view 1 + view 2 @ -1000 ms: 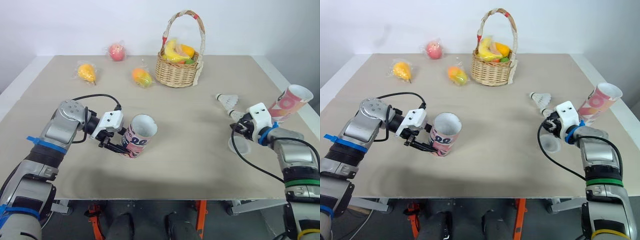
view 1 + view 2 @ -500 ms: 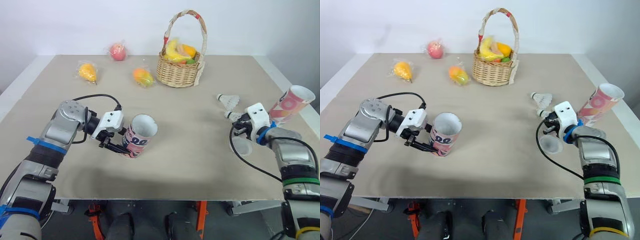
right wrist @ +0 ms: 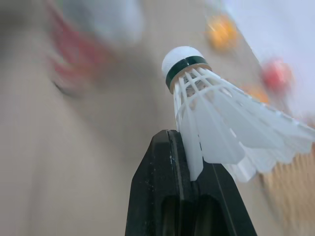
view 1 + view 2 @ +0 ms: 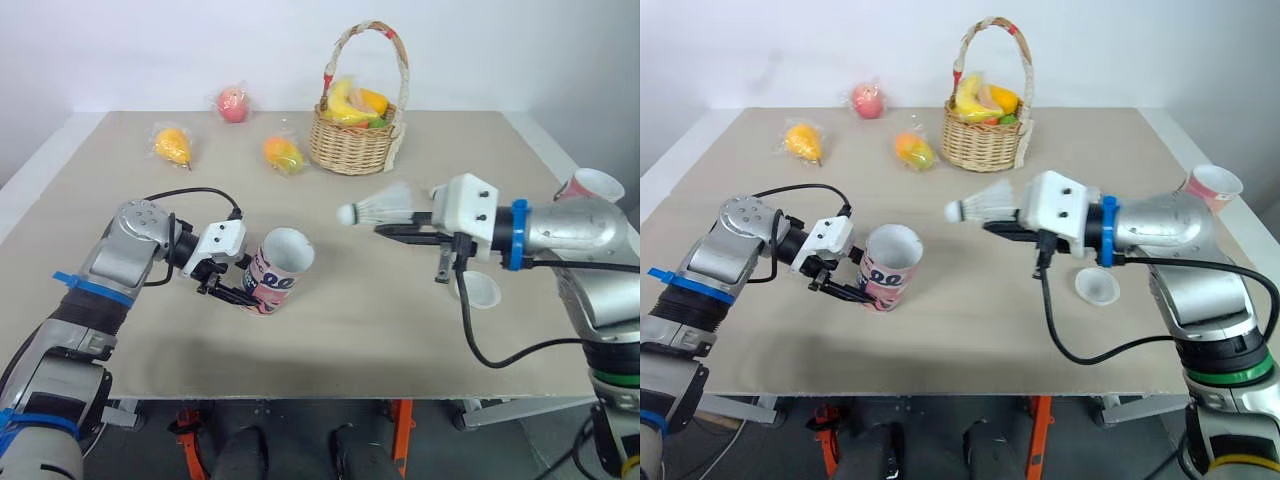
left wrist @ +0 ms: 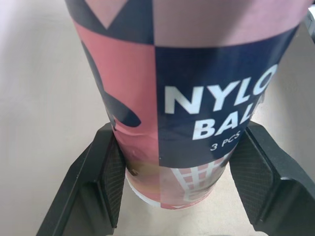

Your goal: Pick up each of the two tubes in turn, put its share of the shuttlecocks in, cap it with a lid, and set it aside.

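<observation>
My left gripper (image 4: 232, 290) is shut on a pink and navy tube (image 4: 278, 272), held tilted just above the table with its open mouth (image 4: 289, 251) facing up and right. In the left wrist view the fingers (image 5: 106, 177) clamp the tube (image 5: 197, 88) near its base. My right gripper (image 4: 395, 228) hangs over the table's middle, shut on a white shuttlecock (image 4: 380, 208) whose cork points left toward the held tube. The right wrist view shows the shuttlecock (image 3: 211, 113) pinched by its feathers. A second tube (image 4: 590, 187) stands at the far right. A clear lid (image 4: 480, 290) rests below my right arm.
A wicker basket (image 4: 355, 150) of fruit stands at the back centre. Wrapped fruit lies behind on the left: an apple (image 4: 232, 103), an orange piece (image 4: 172, 145) and another (image 4: 283, 153). The table's right edge runs close to the second tube.
My right gripper has lifted from the table's right side and swung left to the middle, carrying a shuttlecock. The left gripper and its tube have stayed put.
</observation>
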Tool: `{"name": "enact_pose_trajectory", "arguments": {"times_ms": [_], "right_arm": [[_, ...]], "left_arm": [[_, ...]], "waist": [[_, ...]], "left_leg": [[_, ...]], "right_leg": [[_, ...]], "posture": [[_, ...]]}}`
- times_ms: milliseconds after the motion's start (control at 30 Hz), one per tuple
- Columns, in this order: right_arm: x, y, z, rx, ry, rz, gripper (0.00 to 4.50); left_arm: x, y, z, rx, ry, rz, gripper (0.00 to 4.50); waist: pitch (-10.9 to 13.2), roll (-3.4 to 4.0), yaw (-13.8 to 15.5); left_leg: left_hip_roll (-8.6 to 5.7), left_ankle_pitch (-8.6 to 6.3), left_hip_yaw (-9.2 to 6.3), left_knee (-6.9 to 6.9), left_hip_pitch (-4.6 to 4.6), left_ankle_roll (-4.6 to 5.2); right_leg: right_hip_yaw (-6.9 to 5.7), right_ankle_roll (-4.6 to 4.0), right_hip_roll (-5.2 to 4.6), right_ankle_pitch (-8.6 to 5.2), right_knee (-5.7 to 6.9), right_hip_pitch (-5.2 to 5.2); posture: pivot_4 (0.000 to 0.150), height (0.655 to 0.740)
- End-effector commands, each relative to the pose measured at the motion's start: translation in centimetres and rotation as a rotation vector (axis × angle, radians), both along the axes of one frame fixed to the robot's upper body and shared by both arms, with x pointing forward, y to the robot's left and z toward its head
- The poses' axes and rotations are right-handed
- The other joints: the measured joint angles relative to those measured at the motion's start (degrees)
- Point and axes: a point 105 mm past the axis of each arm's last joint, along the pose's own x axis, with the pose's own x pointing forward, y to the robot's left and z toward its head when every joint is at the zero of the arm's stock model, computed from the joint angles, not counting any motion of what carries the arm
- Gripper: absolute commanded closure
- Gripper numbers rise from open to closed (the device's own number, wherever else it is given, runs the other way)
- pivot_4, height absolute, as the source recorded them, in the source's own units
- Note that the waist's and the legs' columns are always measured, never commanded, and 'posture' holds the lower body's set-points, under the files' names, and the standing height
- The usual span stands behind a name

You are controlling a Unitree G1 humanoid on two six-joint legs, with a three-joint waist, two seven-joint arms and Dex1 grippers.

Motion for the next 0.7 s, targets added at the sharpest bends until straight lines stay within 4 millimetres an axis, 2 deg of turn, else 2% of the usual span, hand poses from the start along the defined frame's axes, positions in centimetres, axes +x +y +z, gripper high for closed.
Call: {"name": "enact_pose_trajectory", "arguments": {"times_ms": [33,133,267,400,433,467,500,567,600,700], "right_arm": [[-0.9,2.3,0.9,-0.096,-0.089,0.114,4.46],[-1.2,3.8,0.7,-0.189,-0.129,0.191,4.46],[-0.6,4.7,0.0,-0.284,-0.162,0.229,4.46],[0.3,6.3,1.0,-0.257,-0.153,0.221,3.29],[0.2,6.5,1.2,-0.250,-0.144,0.231,2.79],[0.0,6.5,1.4,-0.240,-0.123,0.240,2.66],[-0.4,6.4,1.5,-0.234,-0.110,0.254,2.00],[-0.9,5.9,1.8,-0.224,-0.074,0.261,1.10],[-1.1,5.6,1.9,-0.214,-0.052,0.269,0.82],[-0.7,3.6,2.5,-0.136,0.002,0.217,0.82]], "left_arm": [[0.2,0.2,0.8,0.008,-0.031,-0.003,1.69],[0.1,0.2,0.8,0.009,-0.030,-0.002,1.69],[0.2,0.4,0.9,0.010,-0.033,0.004,1.69],[0.2,0.4,1.0,0.010,-0.035,0.006,1.69],[0.2,0.4,1.0,0.009,-0.035,0.007,1.69],[0.2,0.4,1.0,0.008,-0.035,0.007,1.69],[0.2,0.4,1.0,0.008,-0.036,0.008,1.69],[0.2,0.4,1.0,0.008,-0.035,0.008,1.69],[0.2,0.4,1.0,0.007,-0.035,0.008,1.69],[0.2,0.3,0.9,0.006,-0.034,0.007,1.69]], "waist": [[0.0,-0.01,0.1],[0.0,-0.01,0.1],[0.0,-0.01,0.1],[0.0,-0.01,0.0],[0.0,-0.01,0.0],[0.0,-0.01,0.0],[0.0,-0.01,0.1],[0.0,-0.01,0.1],[0.0,-0.01,0.1],[0.0,-0.01,0.1]], "left_leg": [[0.00,0.00,-0.02,0.02,-0.03,0.00],[-0.01,-0.01,0.06,-0.01,-0.16,-0.01],[0.00,-0.01,-0.01,-0.05,-0.20,-0.01],[0.02,-0.01,0.04,-0.02,-0.20,-0.01],[0.05,-0.01,0.04,0.00,-0.20,-0.01],[0.06,0.00,0.03,0.00,-0.20,-0.01],[0.09,0.00,0.03,0.00,-0.20,-0.01],[0.10,0.00,0.00,-0.02,-0.20,-0.01],[0.10,0.00,0.00,-0.03,-0.20,-0.01],[0.08,-0.01,-0.03,-0.05,-0.21,-0.01]], "right_leg": [[-0.05,0.00,-0.02,-0.02,0.00,-0.01],[0.00,-0.01,-0.06,-0.07,0.00,-0.16],[-0.11,-0.10,-0.05,-0.11,0.01,-0.21],[-0.10,-0.13,-0.05,-0.04,0.05,-0.25],[-0.11,-0.15,-0.04,-0.03,0.08,-0.26],[-0.13,-0.17,-0.03,-0.02,0.08,-0.26],[-0.17,-0.21,-0.03,-0.01,0.08,-0.26],[-0.21,-0.43,-0.03,0.07,0.08,-0.25],[-0.21,-0.47,-0.03,0.08,0.08,-0.25],[-0.22,-0.55,-0.03,0.08,0.08,-0.25]], "posture": [[0.150,0.7393],[0.150,0.7393],[0.150,0.7393],[0.150,0.7393],[0.150,0.7393],[0.150,0.7393],[0.150,0.7393],[0.150,0.7393],[0.150,0.7393],[0.150,0.7393]]}}
